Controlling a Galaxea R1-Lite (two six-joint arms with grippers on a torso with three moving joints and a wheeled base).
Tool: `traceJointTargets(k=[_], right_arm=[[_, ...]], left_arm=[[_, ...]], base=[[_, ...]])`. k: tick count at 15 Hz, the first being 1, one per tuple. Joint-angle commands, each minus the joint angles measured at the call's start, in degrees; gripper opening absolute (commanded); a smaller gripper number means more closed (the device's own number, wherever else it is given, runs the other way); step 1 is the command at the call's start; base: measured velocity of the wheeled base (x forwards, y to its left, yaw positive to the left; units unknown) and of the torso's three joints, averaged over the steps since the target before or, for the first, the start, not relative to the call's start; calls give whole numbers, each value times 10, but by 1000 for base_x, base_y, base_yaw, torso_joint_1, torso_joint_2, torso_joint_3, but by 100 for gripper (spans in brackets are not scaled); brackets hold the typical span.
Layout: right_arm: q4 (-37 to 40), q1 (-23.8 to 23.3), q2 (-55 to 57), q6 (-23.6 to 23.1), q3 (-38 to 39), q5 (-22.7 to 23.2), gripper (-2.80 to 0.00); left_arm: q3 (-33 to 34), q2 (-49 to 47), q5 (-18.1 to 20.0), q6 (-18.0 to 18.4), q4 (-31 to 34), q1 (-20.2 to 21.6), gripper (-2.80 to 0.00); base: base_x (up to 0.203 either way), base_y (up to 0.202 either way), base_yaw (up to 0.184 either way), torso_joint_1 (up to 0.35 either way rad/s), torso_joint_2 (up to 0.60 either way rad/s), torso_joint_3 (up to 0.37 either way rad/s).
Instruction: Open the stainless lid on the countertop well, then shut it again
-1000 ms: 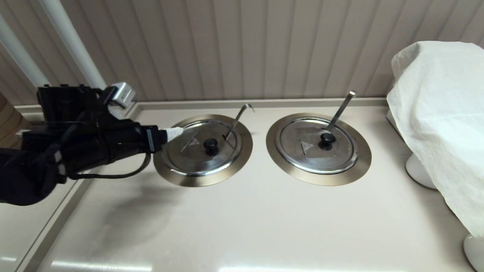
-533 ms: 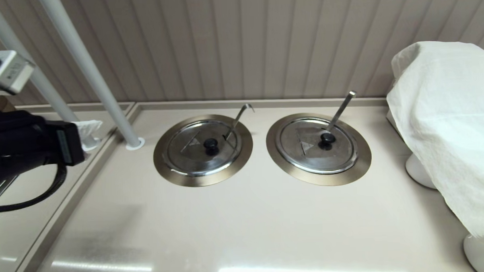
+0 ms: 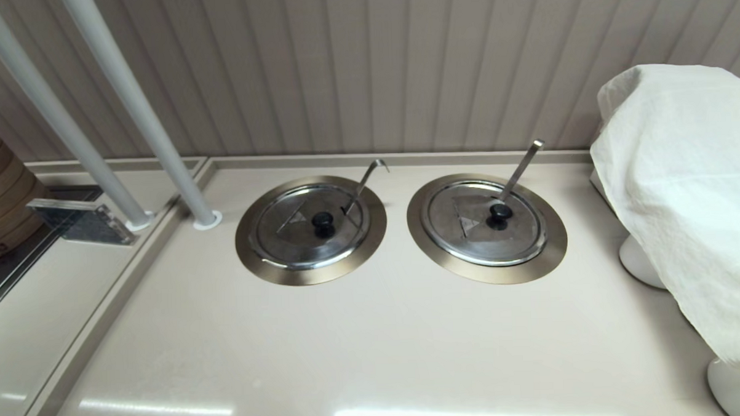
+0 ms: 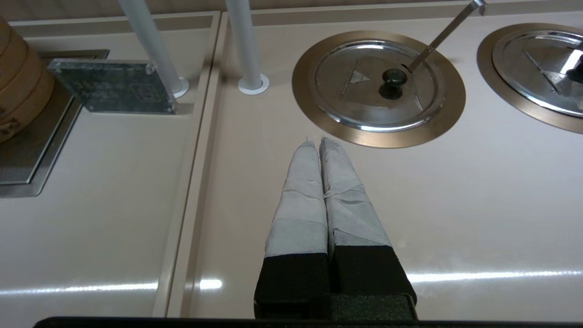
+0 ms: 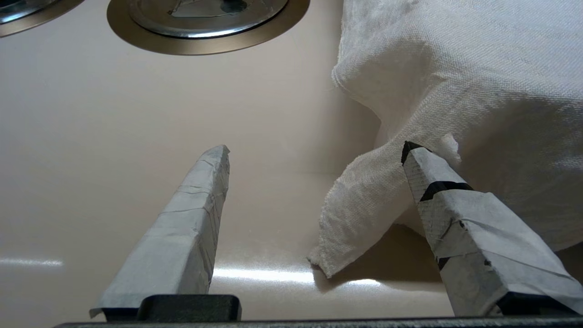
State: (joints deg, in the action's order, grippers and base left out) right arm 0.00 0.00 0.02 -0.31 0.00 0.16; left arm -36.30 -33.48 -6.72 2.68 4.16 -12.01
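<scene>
Stainless lid: you see the stainless lid [image 3: 309, 225] as a round shiny steel disc with a black knob [image 3: 322, 220] at its centre, a thin straight crease, a small triangle mark and a slot at its edge.
Lid position: it sits flat and shut in the countertop well [image 3: 253, 253], whose wide bronze-toned flange rings it all round.
Wire handle: a thin hook-ended wire handle [image 3: 365, 180] rises tilted out of the slot, just beside the knob.
Left hand: your left hand [image 4: 318, 142] shows only in its wrist view, its two taped fingers pressed together with nothing between them.
Lid relative to left hand: the lid lies ahead of the fingertips and off to their right, apart from them; the near edge of the flange is close to the tips, with bare bench [image 3: 375, 349] between.
Right hand: your right hand [image 5: 315, 151] hangs low over the bench with its fingers spread wide, holding nothing.
Right hand surroundings: one fingertip lies against a fold of the white cloth [image 5: 460, 86]; the twin lid [image 3: 485, 221] is well ahead of it, the task lid farther off to its left.
</scene>
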Motion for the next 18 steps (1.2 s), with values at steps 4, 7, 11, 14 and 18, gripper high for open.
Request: traceJointTargets(k=[4, 7, 11, 14, 18], right_arm=[[0, 0, 0, 0, 0, 0, 0], [0, 0, 0, 0, 0, 0, 0], [0, 0, 0, 0, 0, 0, 0], [0, 0, 0, 0, 0, 0, 0], [0, 0, 0, 0, 0, 0, 0]], left_arm=[[56, 161, -32, 9, 40, 41, -280], [70, 170, -87, 11, 39, 50, -280], [69, 170, -108, 3, 39, 51, -280], [55, 170, -122, 0, 43, 57, -280], [59, 189, -101, 13, 42, 106, -280]], base=[[0, 0, 0, 0, 0, 0], [0, 0, 0, 0, 0, 0], [0, 0, 0, 0, 0, 0], [0, 0, 0, 0, 0, 0], [0, 0, 0, 0, 0, 0]])
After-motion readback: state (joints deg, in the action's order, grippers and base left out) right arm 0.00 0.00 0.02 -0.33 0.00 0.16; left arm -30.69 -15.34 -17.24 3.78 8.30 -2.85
